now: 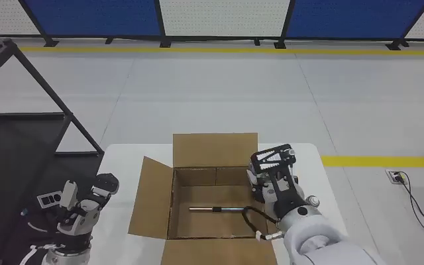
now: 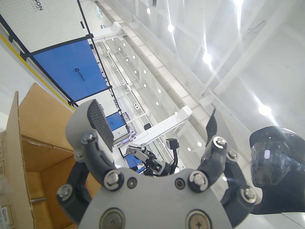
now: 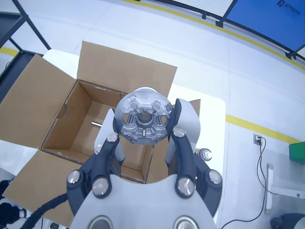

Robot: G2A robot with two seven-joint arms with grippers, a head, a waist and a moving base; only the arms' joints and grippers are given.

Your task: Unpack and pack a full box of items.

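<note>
Top view showed a brown box [image 1: 215, 151] open on a white table [image 1: 119, 165], its flaps folded out. One thin metal rod [image 1: 215, 209] lay flat on the bottom of the box. The right gripper [image 3: 144, 117] was up above the right side of the box, near the far corner. Its two fingers were squeezed tight on a round metal part [image 3: 143, 122] with holes in it. The left gripper [image 2: 153, 117] was off to the left of the box, past the left flap. Its fingers were spread wide with nothing between them, pointing up at the ceiling.

I think a few things could go wrong. The part looked heavy, so it might slip out of the fingers and land on the rod or dent the box. It hung close above the right wall of the box, so it could bump that wall or flap and push the box along. A spray can [image 3: 205, 154] stood just right of the box, and the arm could knock it over.

The table was smooth with round corners. Beyond the far side of the box the floor [image 1: 218, 86] was pale grey with a yellow line [image 1: 212, 50], and blue and white panels [image 1: 93, 16] stood behind that. A black frame [image 1: 56, 99] stood left of the box, and a socket [image 3: 258, 139] sat on the floor to its right.
</note>
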